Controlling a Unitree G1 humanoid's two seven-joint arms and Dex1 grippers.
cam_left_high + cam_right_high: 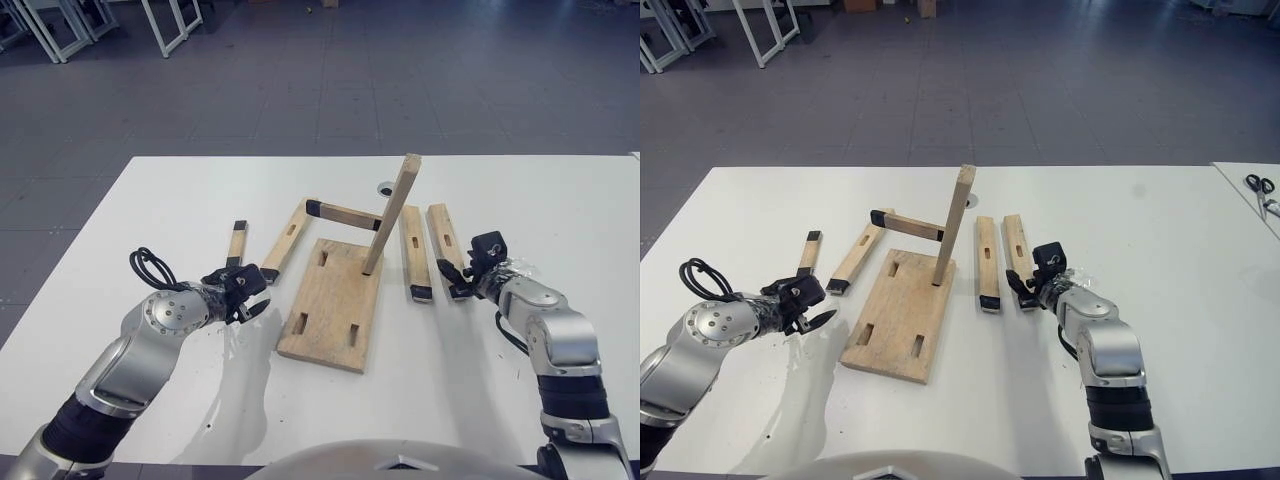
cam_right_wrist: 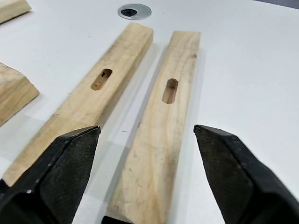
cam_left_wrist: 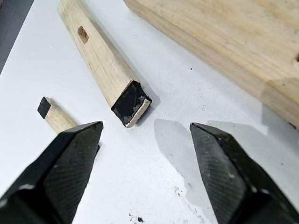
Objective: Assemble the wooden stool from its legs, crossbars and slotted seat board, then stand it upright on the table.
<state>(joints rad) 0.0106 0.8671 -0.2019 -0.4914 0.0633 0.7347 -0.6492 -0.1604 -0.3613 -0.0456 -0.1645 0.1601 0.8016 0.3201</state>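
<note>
Left gripper (image 3: 145, 127): fingers spread wide, holding nothing, low over the white table (image 1: 150, 200), just left of the seat board's near left corner. Straight ahead of the gap lies the black-capped end of a slotted leg (image 3: 100, 58), flat on the table, close but not touched. A short crossbar (image 1: 237, 243) lies just outside my left finger.

Right gripper (image 2: 145, 128): fingers also spread, empty. The outer leg (image 2: 161, 135) of a side-by-side pair runs lengthwise between the fingers, near end under the gap. The inner leg (image 2: 93, 98) lies just beside it, toward the board.

Slotted seat board (image 1: 330, 305) lies flat mid-table, between my two grippers. One leg (image 1: 393, 210) stands in its far right slot, leaning slightly. A black-tipped crossbar (image 1: 345, 213) reaches left from that leg; whether it is seated, I cannot tell.
</note>
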